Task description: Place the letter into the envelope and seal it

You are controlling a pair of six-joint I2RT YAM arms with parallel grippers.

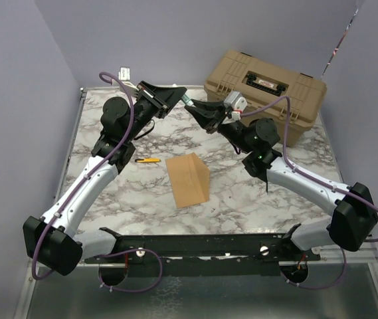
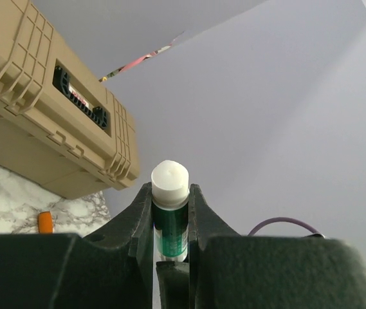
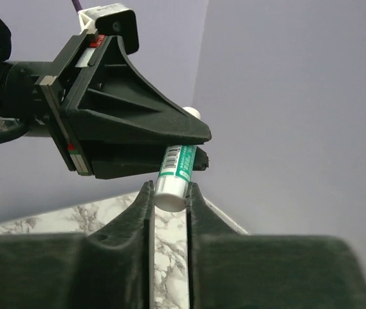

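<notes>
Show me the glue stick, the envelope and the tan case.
glue stick (image 2: 170, 225): left wrist view, on its green body.
envelope (image 1: 187, 181): top view, middle of its brown face.
case (image 1: 288, 93): top view, on its lid.

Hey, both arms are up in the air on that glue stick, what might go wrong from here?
The right gripper pinches only the very end of the glue stick, so it may slip out if twisted.
The left gripper holds the same stick; opposing pulls could tilt or drop it.
The envelope lies loose on the table, its flap apparently raised, so pressing glue on it might shove it.
</notes>
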